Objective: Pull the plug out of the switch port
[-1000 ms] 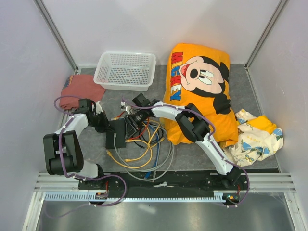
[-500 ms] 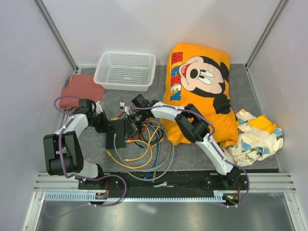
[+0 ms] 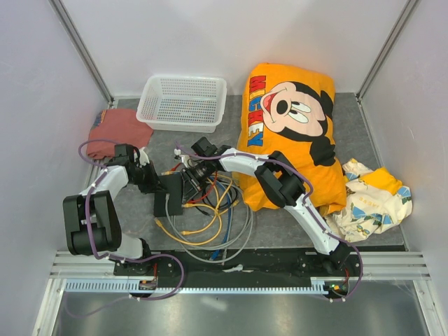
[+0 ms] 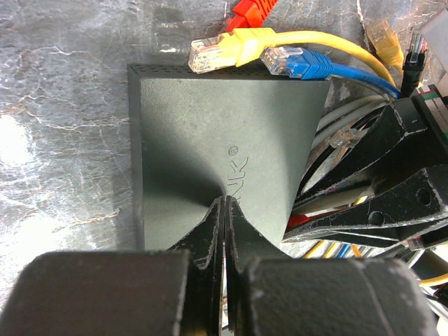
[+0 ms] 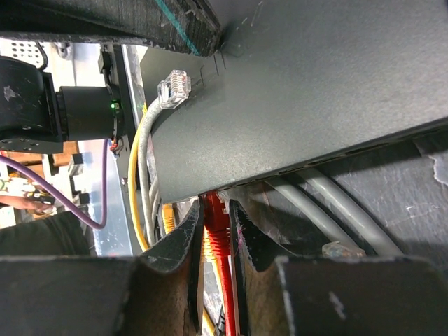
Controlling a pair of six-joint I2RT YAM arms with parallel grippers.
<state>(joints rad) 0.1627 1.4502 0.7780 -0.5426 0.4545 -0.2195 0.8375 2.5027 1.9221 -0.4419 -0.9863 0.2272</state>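
Matte black switch — seemingly plastic; ribbed red plug

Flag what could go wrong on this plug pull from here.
1. The right tool pinches the red plug by its sides. Its latch isn't visible, and if it is unpressed the pull may drag the switch or slip.
2. The left tool, shut, only presses its tips on the switch top, so the switch could slide or pivot.
3. Loose grey cables crowd the right tool and may snag.
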